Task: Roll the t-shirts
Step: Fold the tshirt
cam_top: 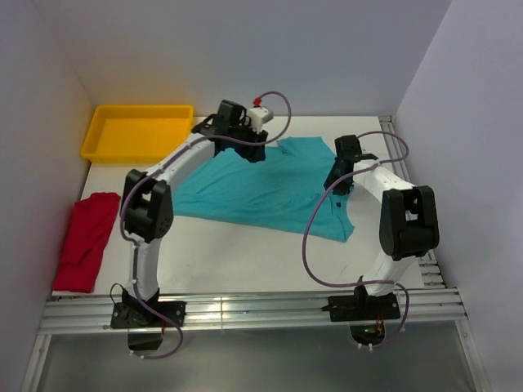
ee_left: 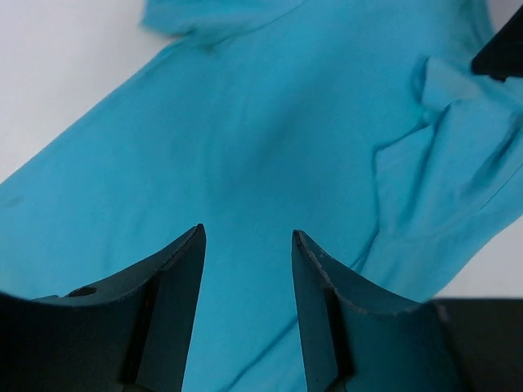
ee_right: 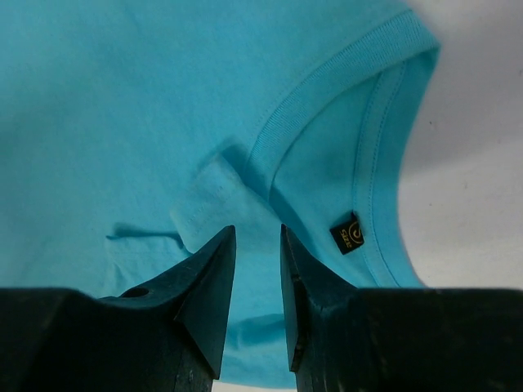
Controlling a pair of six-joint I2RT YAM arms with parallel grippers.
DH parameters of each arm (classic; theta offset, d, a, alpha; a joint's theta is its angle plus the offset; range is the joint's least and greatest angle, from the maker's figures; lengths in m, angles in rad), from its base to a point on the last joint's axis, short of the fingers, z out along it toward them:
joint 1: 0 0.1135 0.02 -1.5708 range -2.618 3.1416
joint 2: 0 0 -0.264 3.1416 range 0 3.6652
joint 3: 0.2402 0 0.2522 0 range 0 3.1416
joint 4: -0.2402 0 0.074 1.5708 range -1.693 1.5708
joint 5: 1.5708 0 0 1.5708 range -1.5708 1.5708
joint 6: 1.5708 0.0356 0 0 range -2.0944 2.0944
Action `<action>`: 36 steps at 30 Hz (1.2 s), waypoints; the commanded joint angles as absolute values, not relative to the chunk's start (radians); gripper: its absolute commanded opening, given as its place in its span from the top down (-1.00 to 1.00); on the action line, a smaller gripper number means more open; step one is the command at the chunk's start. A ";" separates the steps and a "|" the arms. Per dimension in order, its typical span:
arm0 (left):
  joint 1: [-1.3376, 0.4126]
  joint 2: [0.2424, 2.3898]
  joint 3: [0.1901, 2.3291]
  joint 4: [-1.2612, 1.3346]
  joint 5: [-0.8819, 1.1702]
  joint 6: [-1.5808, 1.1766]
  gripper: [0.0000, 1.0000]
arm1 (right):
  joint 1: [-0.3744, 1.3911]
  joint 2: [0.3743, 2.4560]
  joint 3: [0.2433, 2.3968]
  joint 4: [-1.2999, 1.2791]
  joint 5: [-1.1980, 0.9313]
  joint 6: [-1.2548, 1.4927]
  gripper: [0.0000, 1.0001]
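Two t-shirts lie on the white surface (cam_top: 245, 261) in the top view, both outside the yellow tray (cam_top: 139, 135), which stands at the far left corner showing its bare floor. The teal t-shirt (cam_top: 245, 192) is spread in the middle. The red t-shirt (cam_top: 86, 237) lies bunched at the left edge. The left claw (cam_top: 249, 147) sits at the teal shirt's far edge, the right claw (cam_top: 335, 184) over its right side.

Left wrist view: the left claw (ee_left: 248, 233) is released, jaws well apart, with the teal t-shirt (ee_left: 270, 139) flat below them.

Right wrist view: the right claw (ee_right: 257, 230) is released too, jaws parted by a slim gap, no cloth seen pinched. The teal t-shirt (ee_right: 122, 98) lies below. Its ribbed collar (ee_right: 327, 86) and dark label (ee_right: 349, 233) are just right of the tips, and a small folded flap (ee_right: 204, 204) lies just ahead of them.
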State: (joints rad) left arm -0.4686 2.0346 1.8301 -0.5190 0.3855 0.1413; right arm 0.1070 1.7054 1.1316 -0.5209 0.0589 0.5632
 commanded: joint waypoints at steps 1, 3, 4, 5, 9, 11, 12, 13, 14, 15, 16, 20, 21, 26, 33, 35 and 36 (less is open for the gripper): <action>-0.523 2.172 1.923 -0.397 0.448 0.052 -0.05 | 0.114 1.716 1.173 -0.460 0.071 0.552 0.28; -0.566 2.212 1.954 -0.385 0.451 0.028 -0.04 | 0.115 1.717 1.169 -0.448 0.074 0.551 0.28; -0.581 2.226 1.957 -0.362 0.448 0.026 -0.05 | 0.115 1.721 1.166 -0.442 0.077 0.549 0.28; -0.595 2.246 1.956 -0.348 0.449 0.031 -0.05 | 0.115 1.724 1.166 -0.439 0.081 0.548 0.28; -0.667 2.290 1.951 -0.311 0.440 0.025 -0.05 | 0.115 1.749 1.172 -0.426 0.078 0.546 0.28; -0.678 2.313 1.948 -0.296 0.449 0.009 -0.05 | 0.115 1.755 1.173 -0.420 0.080 0.543 0.28; -0.687 2.318 1.945 -0.292 0.451 0.008 -0.05 | 0.115 1.758 1.175 -0.420 0.083 0.542 0.28; -0.693 2.328 1.942 -0.288 0.449 0.008 -0.04 | 0.115 1.761 1.180 -0.423 0.084 0.538 0.28; -0.698 2.332 1.941 -0.281 0.449 0.015 -0.05 | 0.115 1.763 1.180 -0.422 0.086 0.538 0.28; -0.712 2.336 1.940 -0.279 0.451 0.017 -0.05 | 0.115 1.763 1.181 -0.422 0.092 0.538 0.28; -0.718 2.350 1.942 -0.278 0.448 0.017 -0.04 | 0.115 1.766 1.186 -0.425 0.095 0.537 0.28; -0.749 2.396 1.982 -0.299 0.410 0.008 0.02 | 0.115 1.769 1.195 -0.433 0.101 0.531 0.28; -0.755 2.401 1.980 -0.292 0.370 0.009 0.03 | 0.115 1.769 1.195 -0.433 0.101 0.528 0.28; -0.759 2.398 1.965 -0.282 0.325 -0.020 0.06 | 0.115 1.758 1.186 -0.430 0.103 0.520 0.28; -0.767 2.408 1.959 -0.298 0.310 -0.012 0.26 | 0.113 1.770 1.198 -0.430 0.097 0.508 0.28; -0.767 2.405 1.957 -0.302 0.321 -0.011 0.33 | 0.112 1.778 1.210 -0.436 0.100 0.503 0.28; -0.767 2.402 1.954 -0.305 0.330 -0.011 0.38 | 0.112 1.782 1.216 -0.437 0.103 0.502 0.28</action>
State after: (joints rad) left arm -0.7605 2.4084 1.9453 -0.3191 0.3225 -0.0048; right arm 0.1089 1.7714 1.1625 -0.4488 0.0853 0.5240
